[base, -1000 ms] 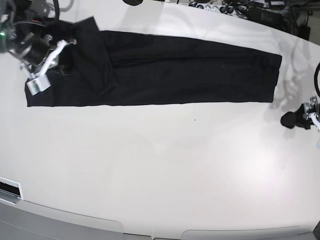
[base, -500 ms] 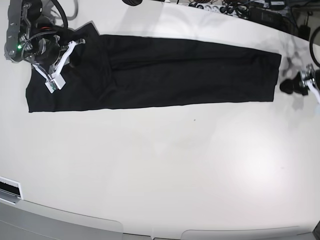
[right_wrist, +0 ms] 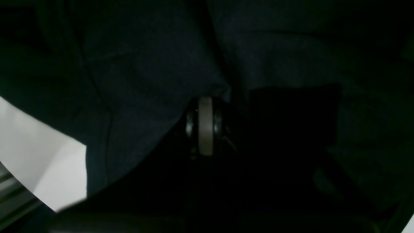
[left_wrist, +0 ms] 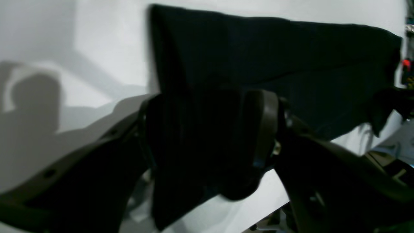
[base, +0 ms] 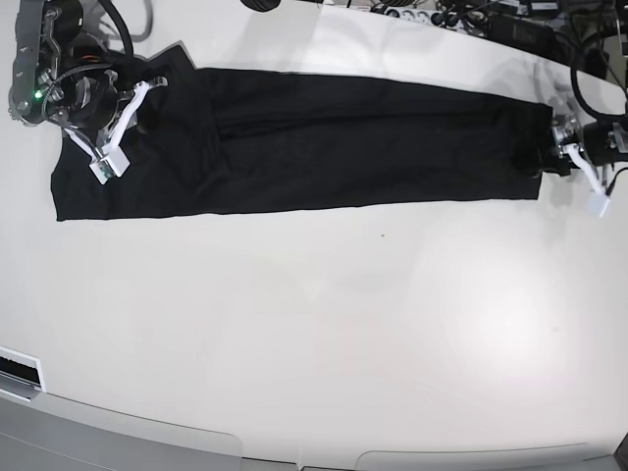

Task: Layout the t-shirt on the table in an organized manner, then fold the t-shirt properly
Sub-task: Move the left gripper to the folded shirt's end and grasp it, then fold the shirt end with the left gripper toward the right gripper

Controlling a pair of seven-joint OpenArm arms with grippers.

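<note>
Contact achieved: left gripper (base: 557, 157) has advanced to the t-shirt (base: 324, 137) end near the table (base: 314, 343) right edge; closure cannot be told; right gripper (base: 123, 123) is at the other end.

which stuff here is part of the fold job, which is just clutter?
Job:
- t-shirt, a long black strip
- table
- left gripper, at one end of the shirt
- right gripper, at the other end

Clutter:
- cables at the far edge
</note>
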